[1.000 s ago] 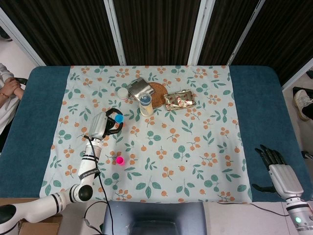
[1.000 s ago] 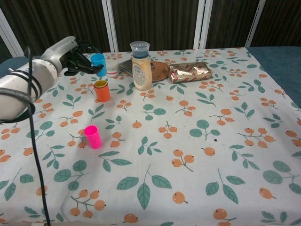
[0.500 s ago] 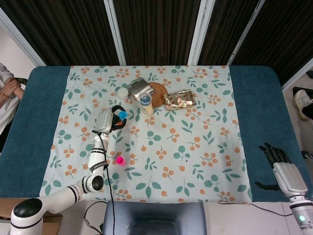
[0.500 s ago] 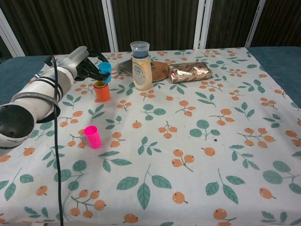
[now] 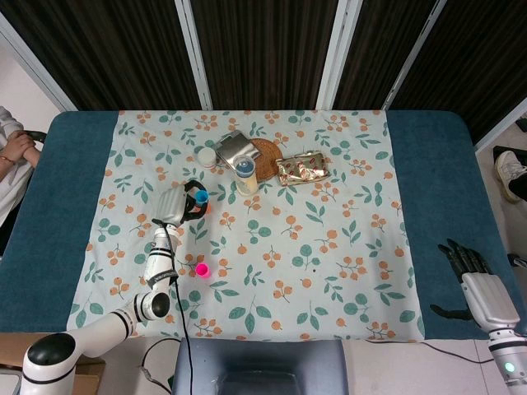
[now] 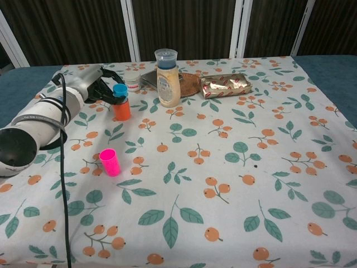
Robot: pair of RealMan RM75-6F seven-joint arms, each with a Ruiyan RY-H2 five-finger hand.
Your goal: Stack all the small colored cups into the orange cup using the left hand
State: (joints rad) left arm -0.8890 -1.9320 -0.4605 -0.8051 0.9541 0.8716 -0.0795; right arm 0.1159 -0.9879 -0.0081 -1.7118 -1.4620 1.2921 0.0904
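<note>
Blue cup [image 6: 120, 90] now sits lower than half second ago, seated partway in orange cup [image 6: 121, 110]; your left hand [image 6: 96, 89] still pinches its rim. Right hand [image 5: 469, 271] idle, fingers spread. Pink cup [image 6: 110, 162] stands apart, unstacked: release, fetch it next.

left hand [image 6: 103, 89] fingers on both sides of blue cup [image 6: 120, 90] | grip unclear

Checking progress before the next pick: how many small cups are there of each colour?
Small blue plastic cup, in the left hand, sitting in the orange one: 1
Small orange plastic cup: 1
Small pink plastic cup, standing alone: 1
Total: 3
</note>
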